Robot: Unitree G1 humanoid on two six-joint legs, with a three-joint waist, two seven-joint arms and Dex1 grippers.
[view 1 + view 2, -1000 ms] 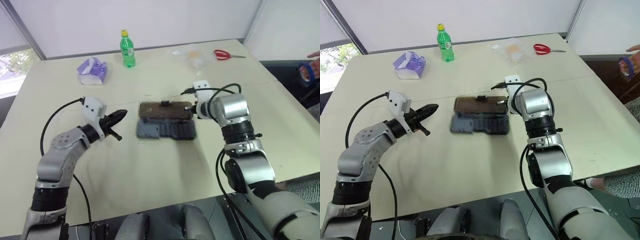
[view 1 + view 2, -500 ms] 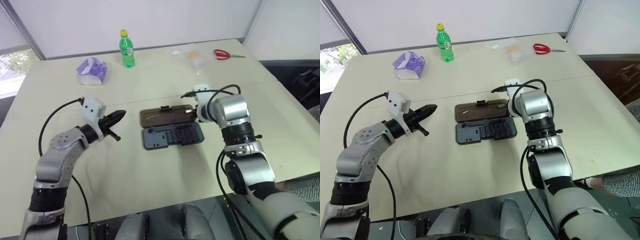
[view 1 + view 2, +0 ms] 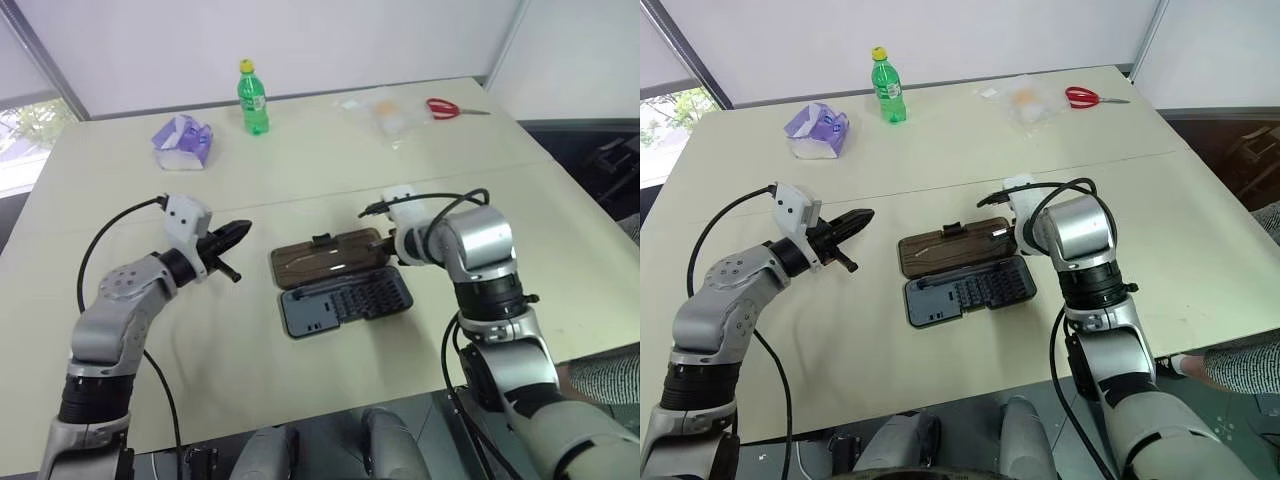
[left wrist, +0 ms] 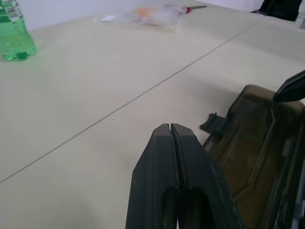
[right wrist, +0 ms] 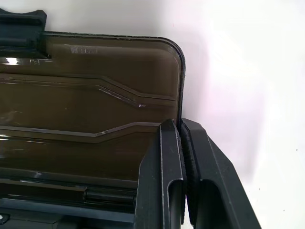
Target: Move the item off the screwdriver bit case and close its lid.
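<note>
The screwdriver bit case lies open in mid-table, its grey tray (image 3: 345, 303) of bits nearest me. Its brown translucent lid (image 3: 325, 257) lies flat behind the tray. The latch (image 3: 321, 240), a tiny black clip-like piece, sits at the lid's far edge. My right gripper (image 3: 385, 245) points down at the lid's right end. In the right wrist view its fingers (image 5: 167, 143) are shut on that edge. My left gripper (image 3: 243, 228) hovers shut, left of the case and apart from it.
A green bottle (image 3: 253, 97) stands at the back of the table. A purple tissue pack (image 3: 184, 141) lies to its left. A clear plastic bag (image 3: 385, 112) and red scissors (image 3: 445, 108) lie at the back right.
The right gripper pulled back toward me and the case slid with it, turning slightly. A person's hand at the right edge has gone. The left arm stayed still.
</note>
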